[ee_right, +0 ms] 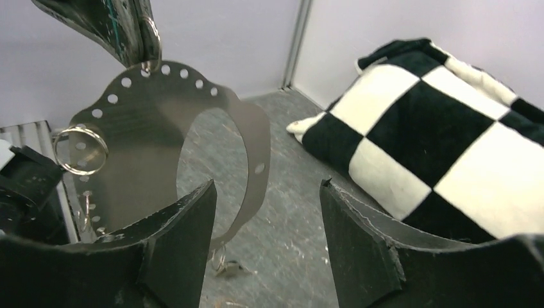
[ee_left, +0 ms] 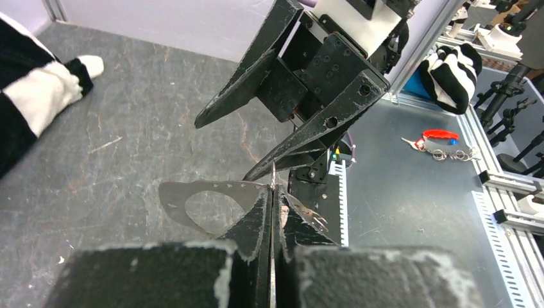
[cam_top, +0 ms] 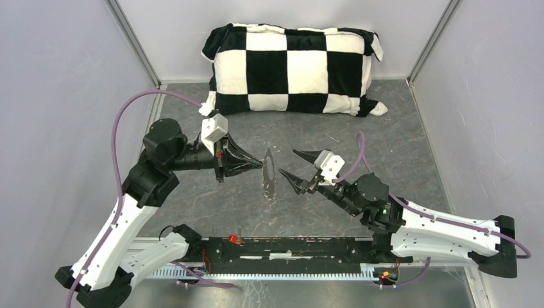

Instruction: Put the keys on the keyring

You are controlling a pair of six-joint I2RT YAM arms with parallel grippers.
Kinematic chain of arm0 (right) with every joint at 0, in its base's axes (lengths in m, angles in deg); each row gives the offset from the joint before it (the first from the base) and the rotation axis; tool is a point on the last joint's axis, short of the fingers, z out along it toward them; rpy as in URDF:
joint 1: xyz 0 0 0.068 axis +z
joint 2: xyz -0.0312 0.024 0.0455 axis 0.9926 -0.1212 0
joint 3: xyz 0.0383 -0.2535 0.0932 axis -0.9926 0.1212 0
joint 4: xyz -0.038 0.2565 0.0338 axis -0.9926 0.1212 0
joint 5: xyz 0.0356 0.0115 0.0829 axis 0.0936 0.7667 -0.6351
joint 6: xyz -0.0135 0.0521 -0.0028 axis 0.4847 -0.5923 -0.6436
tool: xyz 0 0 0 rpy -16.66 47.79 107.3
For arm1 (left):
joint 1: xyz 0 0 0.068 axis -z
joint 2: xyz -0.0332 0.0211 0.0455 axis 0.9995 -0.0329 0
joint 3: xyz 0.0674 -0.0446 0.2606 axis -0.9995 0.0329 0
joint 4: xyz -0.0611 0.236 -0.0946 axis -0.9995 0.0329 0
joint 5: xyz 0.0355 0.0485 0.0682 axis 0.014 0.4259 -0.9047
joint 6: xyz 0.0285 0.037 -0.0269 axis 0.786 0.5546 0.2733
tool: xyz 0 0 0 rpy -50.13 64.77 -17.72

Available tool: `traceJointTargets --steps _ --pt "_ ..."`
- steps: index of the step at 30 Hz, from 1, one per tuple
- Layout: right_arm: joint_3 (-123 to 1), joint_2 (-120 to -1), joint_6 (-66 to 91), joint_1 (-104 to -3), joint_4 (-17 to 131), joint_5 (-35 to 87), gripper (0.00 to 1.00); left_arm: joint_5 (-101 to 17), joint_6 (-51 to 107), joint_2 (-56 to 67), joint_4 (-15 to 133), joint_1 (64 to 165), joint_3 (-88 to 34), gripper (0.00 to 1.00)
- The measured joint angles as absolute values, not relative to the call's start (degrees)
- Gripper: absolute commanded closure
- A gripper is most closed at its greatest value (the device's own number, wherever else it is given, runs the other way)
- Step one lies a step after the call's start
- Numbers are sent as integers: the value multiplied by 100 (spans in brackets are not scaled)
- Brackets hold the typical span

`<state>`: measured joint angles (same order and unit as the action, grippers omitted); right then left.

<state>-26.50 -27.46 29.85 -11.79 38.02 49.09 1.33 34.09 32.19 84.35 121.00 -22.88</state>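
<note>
The left end effector (ee_left: 271,200) is pressed together on the rim of the one keyring (ee_right: 160,128), holding it upright at the centre of the top view. The right end effector (cam_top: 289,163), spread, sits just beside it. Four small split rings (ee_right: 80,149) hang in its rim holes. One red-handled tool (ee_left: 439,135) lies at the right of the left wrist view. One checkered pillow (cam_top: 292,67) lies at the top of the dark grey mottled surface (cam_top: 398,141), between pale walls (cam_top: 58,77). The keyring is a flat grey plate with a large oval hole.
</note>
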Motion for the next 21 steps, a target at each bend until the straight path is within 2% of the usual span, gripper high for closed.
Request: traceJointTargets --steps 10,13,18,21 --pt "-2145 -2329 2821 -1346 3734 4890 38 227 3509 3086 8607 12098 -2286 98" --pt "-2141 -2329 2939 -1346 3550 4254 41 664 4386 3378 8575 12098 -2041 98" --pt "-2180 -2366 3201 -1346 3288 3111 45 1357 6584 4611 8662 12098 -1130 98" --pt "-2322 -2508 3335 -1346 3266 2479 47 1680 7749 4954 8872 12104 -1099 98"
